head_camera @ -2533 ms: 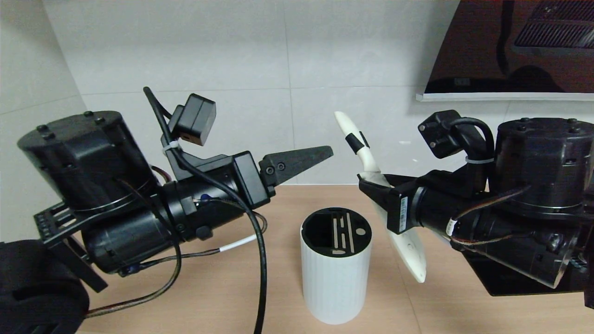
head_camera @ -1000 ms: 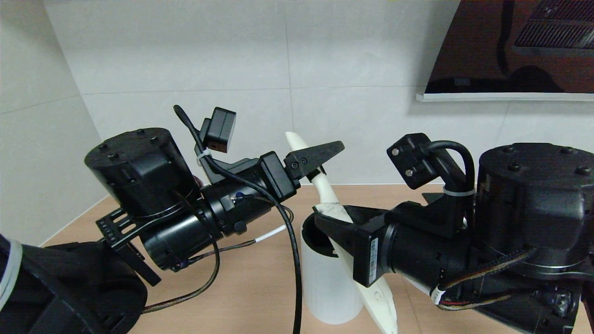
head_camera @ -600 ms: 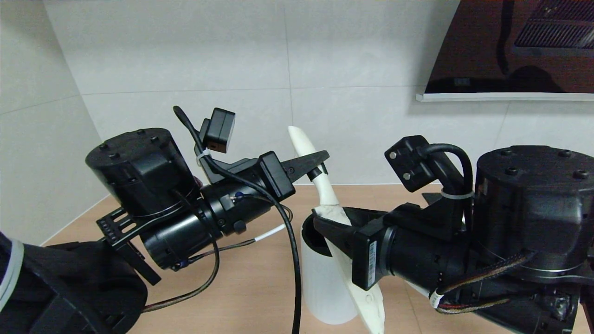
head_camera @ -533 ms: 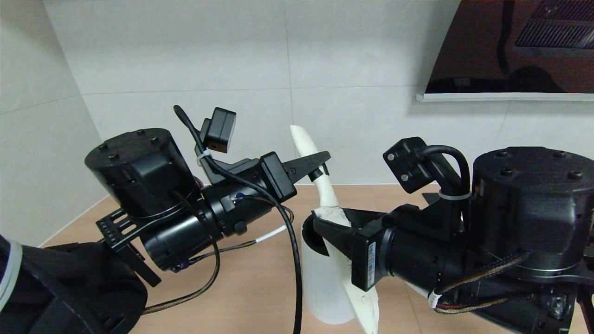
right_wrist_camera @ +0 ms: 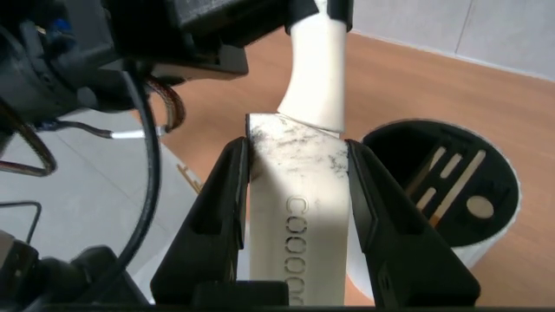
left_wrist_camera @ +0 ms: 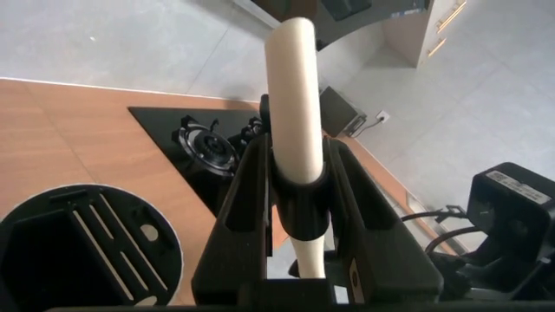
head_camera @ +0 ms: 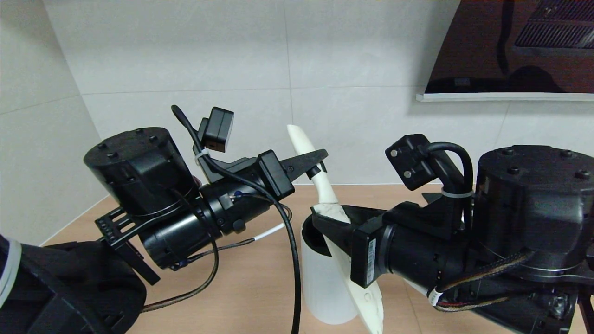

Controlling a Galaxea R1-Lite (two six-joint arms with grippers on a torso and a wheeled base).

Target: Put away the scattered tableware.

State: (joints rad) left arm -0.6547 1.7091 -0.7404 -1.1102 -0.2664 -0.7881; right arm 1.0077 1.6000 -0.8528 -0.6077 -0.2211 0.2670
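Observation:
A white knife (head_camera: pixel 325 190) stands tilted over the counter, handle up and blade down. My left gripper (head_camera: pixel 315 164) is shut on the black band of the knife (left_wrist_camera: pixel 295 78) handle. My right gripper (head_camera: pixel 325 218) is shut on the blade of the knife (right_wrist_camera: pixel 295 217), just below the handle. A white cylindrical utensil holder (head_camera: pixel 320 287) with a black slotted top stands directly behind and below the knife. In the wrist views, my left gripper (left_wrist_camera: pixel 299 165) clamps the handle beside the holder (left_wrist_camera: pixel 17 221), and my right gripper (right_wrist_camera: pixel 297 152) clamps the blade beside the holder (right_wrist_camera: pixel 499 234).
The wooden counter (head_camera: pixel 241 287) runs back to a tiled wall. A black gas hob (left_wrist_camera: pixel 208 143) is set into the counter to the right of the holder. A dark range hood (head_camera: pixel 510 46) hangs at the upper right.
My right arm carried the knife left, in front of the holder. My left arm moved in, and its fingers went from open to shut on the handle. Since then both arms have hardly moved.

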